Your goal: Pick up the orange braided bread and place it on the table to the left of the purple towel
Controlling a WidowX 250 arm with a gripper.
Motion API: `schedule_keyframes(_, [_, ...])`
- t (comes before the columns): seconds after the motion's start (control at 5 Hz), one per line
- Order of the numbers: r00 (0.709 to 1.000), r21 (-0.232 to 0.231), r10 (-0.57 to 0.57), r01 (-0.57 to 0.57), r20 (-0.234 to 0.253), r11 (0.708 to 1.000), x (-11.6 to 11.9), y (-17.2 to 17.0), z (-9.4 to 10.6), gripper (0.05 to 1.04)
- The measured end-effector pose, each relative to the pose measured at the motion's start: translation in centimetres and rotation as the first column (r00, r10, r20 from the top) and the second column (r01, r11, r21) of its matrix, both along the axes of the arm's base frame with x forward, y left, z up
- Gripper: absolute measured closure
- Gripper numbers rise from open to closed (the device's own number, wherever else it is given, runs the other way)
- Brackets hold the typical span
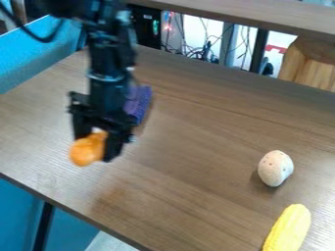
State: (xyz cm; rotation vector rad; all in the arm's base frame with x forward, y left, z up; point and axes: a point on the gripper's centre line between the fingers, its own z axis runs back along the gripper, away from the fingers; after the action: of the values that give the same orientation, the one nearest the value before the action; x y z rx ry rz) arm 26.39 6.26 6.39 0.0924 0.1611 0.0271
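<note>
"Gripper status?"

"Viewing remotely. I have the black 2-finger gripper (97, 144) clamped on a rounded, orange object (85, 152), at the left of my view, over the brown wood-grain table (190, 162). Fingers on either side of it."

"Anything close by?"

"1 purple object with a bumpy surface (140, 102), just behind the gripper, partly hidden. Contact between them: I cannot tell."

"Right side?"

"2 items, well apart from the gripper. Pale, speckled, egg-shaped object (275, 168); nearer the camera, a long yellow corn cob (288, 230), cut off by my view's bottom edge. Not touching each other."
</note>
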Motion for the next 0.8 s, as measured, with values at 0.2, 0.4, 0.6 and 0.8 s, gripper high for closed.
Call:
schedule_keyframes(0.2, [0.999, -0.065, 0.012, -0.009, 0.042, 0.998, -0.9, 4.7, -0.2, 0.269])
schedule_keyframes(0.4, [0.985, -0.114, 0.087, -0.07, 0.148, 0.991, -0.3, 9.6, 0.0, 0.269])
schedule_keyframes(0.6, [0.977, -0.088, 0.098, -0.083, 0.191, 0.993, 0.0, 12.9, 0.1, 0.269])
schedule_keyframes(0.8, [0.982, -0.024, 0.051, -0.048, 0.183, 0.999, -0.1, 14.0, -1.3, 0.269])
